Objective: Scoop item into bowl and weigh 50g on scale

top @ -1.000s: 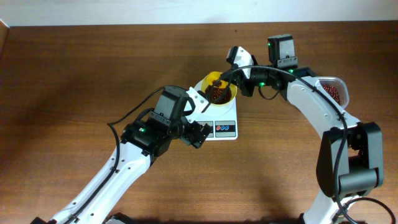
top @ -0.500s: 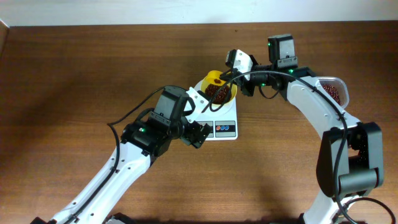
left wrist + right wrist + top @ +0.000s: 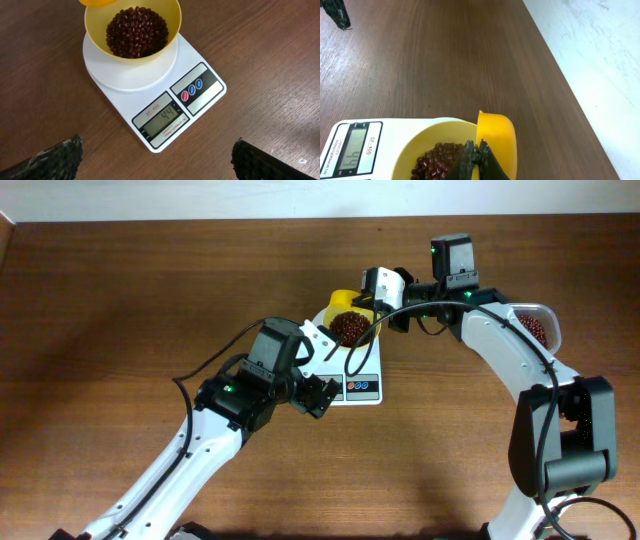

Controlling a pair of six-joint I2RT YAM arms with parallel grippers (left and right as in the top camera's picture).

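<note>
The pale-yellow bowl [image 3: 133, 30] sits on the white scale [image 3: 155, 95] and holds a heap of reddish-brown beans [image 3: 136, 32]. The scale's display [image 3: 165, 121] reads 44. In the overhead view the bowl [image 3: 352, 330] and scale [image 3: 358, 370] are at mid table. My right gripper [image 3: 477, 150] is shut on the handle of the yellow scoop [image 3: 496, 137], whose tilted cup hangs over the bowl's far rim; the scoop also shows in the overhead view [image 3: 345, 301]. My left gripper [image 3: 155, 165] is open and empty, above the scale's left edge.
A clear plastic tub [image 3: 537, 327] with more beans stands at the right, beside the right arm. The table's back edge and a white wall run along the top of the overhead view.
The right gripper has tilted the scoop on its side. The left arm has not moved.
</note>
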